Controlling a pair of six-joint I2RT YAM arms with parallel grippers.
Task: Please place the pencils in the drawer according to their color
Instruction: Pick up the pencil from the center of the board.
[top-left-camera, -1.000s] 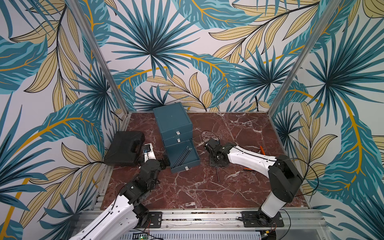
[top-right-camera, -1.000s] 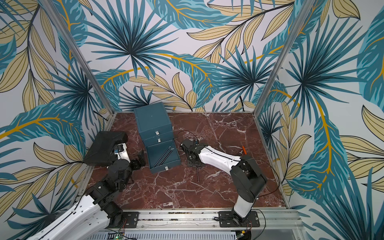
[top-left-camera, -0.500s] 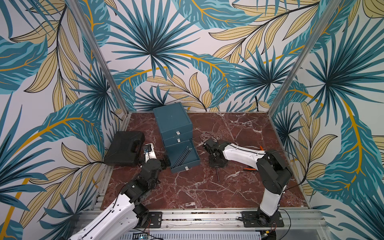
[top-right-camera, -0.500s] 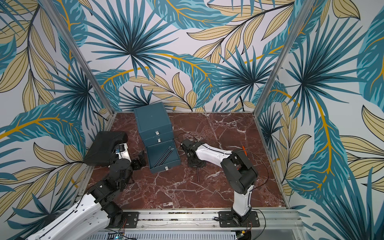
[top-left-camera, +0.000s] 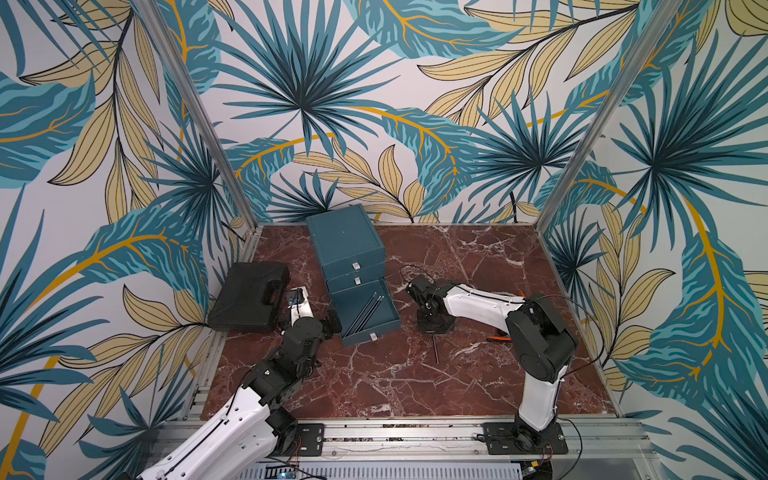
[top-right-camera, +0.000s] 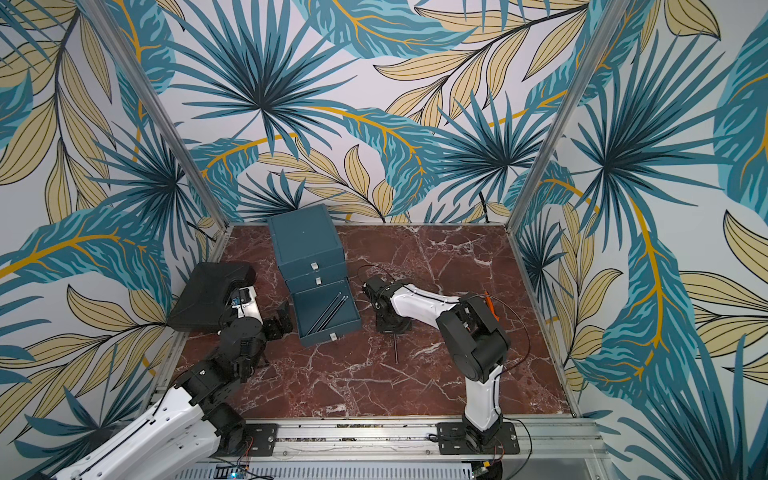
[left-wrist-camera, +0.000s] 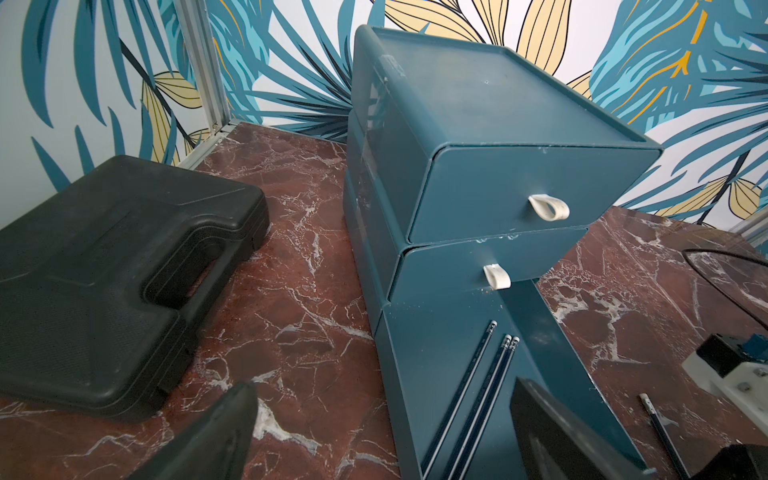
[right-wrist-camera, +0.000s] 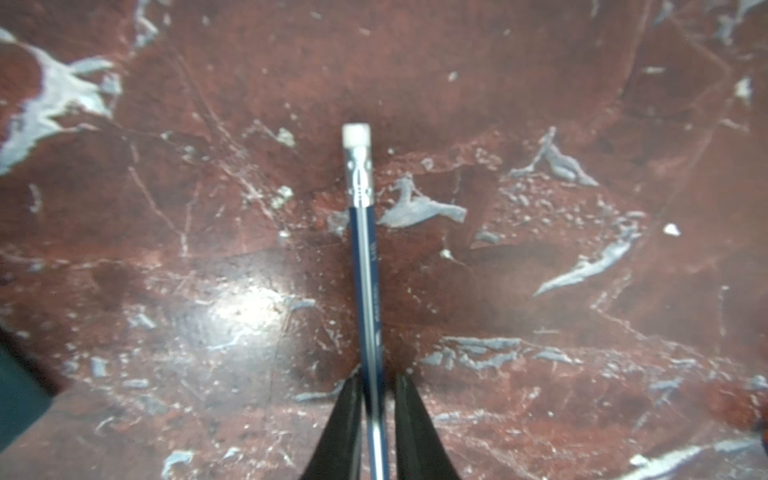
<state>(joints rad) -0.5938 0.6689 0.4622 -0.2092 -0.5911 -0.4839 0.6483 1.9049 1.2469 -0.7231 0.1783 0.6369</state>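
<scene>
Right tool (right-wrist-camera: 377, 380) straddles the dark blue, silver-capped pencil (right-wrist-camera: 365, 270) lying on the red marble tabletop (right-wrist-camera: 166, 208) near the teal three-drawer cabinet (top-left-camera: 345, 237); clamped or not, I cannot tell. Thin and slick, it could slip free on lifting.

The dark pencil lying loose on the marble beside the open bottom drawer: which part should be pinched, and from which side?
Pinch the dark pencil on its bare shaft, clear of the silvery ferrule, coming straight down with the jaws either side of its length. It lies flat on the table, so only its long sides are free; the right gripper straddles it that way.
</scene>
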